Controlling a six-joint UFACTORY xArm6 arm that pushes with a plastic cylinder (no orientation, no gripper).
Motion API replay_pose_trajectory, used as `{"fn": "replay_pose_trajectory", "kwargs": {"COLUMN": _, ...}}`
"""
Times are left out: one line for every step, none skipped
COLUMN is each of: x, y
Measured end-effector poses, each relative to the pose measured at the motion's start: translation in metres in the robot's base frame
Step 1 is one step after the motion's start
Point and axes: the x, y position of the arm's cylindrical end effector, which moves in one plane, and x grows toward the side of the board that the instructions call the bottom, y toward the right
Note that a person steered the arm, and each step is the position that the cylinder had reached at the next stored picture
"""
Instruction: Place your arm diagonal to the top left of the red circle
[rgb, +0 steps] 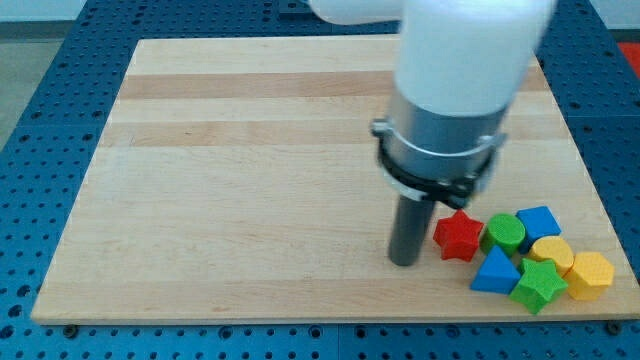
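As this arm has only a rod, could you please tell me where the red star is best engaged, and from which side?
No grip is possible, only a push. Probably contact the red star's left-facing points, coming from the view's left, where my tip stands just beside it. The green block and blue triangle crowd its right and lower-right sides.

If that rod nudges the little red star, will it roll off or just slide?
Probably slide: the red star lies flat on the smooth wooden board, with no round side to roll on. It looks rigid and light. My tip sits just at its left, so a push would likely shove it into the green block.
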Motion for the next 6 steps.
{"fn": "replay_pose_trajectory", "kwargs": {"x": -0.033, "y": -0.041}}
{"fn": "replay_pose_trajectory", "kwargs": {"x": -0.06, "y": -0.077}}
{"fn": "replay_pose_trajectory", "kwargs": {"x": -0.074, "y": -0.113}}
{"fn": "replay_pose_trajectory", "kwargs": {"x": -0.089, "y": -0.147}}
{"fn": "replay_pose_trajectory", "kwargs": {"x": -0.091, "y": -0.175}}
{"fn": "replay_pose_trajectory", "kwargs": {"x": -0.116, "y": -0.193}}
